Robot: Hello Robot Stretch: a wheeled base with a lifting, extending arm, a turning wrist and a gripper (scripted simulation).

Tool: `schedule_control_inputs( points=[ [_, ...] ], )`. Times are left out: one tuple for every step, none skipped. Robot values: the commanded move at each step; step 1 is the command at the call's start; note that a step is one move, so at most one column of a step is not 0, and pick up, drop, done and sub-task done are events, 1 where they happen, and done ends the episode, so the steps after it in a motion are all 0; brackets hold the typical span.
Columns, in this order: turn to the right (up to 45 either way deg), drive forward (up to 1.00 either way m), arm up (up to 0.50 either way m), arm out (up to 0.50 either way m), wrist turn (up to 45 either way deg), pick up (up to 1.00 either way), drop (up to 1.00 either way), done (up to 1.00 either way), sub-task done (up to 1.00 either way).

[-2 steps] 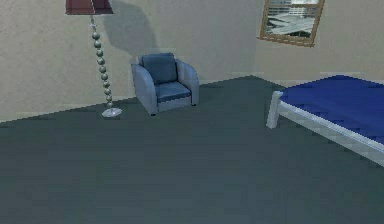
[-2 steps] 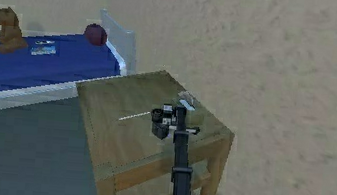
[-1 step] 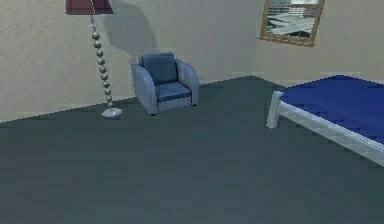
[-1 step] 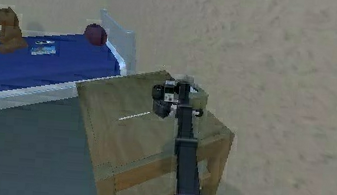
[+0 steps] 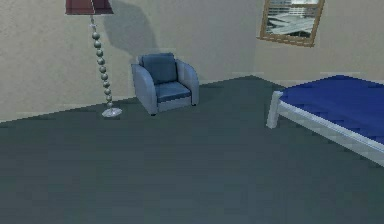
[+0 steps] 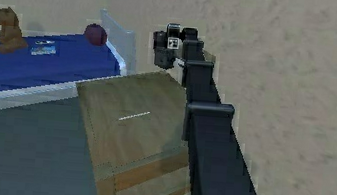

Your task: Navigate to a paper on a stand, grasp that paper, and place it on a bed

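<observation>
Step in hand, by my judgement: the placing, now done. A light-brown wooden stand with a flat top [image 6: 124, 132] sits near, at the centre of the arm side view. A thin pale sliver [image 6: 133, 115] lies flat mid-top. It is prob. a pen or pencil, not the paper.

The dark square-bar arm [image 6: 208, 139] runs along the stand's right side. The black two-finger gripper [image 6: 169, 43] sits at its far end, against the beige wall [image 6: 280, 54] and past the sliver in the pic. Finger spread: cannot tell. Whether it holds anything: cannot tell, tip indistinct.

Left of the stand, just beside it, is the bed w/ blue cover and white frame [image 6: 48, 68]. It carries a brown teddy bear [image 6: 6, 28], the paper and a dark-red ball [image 6: 94, 33].

Next move, est.: none, as the paper is already on the bed. The bed is close.
</observation>
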Motion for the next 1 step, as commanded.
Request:
schedule_control_inputs(
  points=[
    [0.0, 0.0, 0.0, 0.0, -45.0, 0.0, 0.0, 0.0, 0.0]
  ],
)
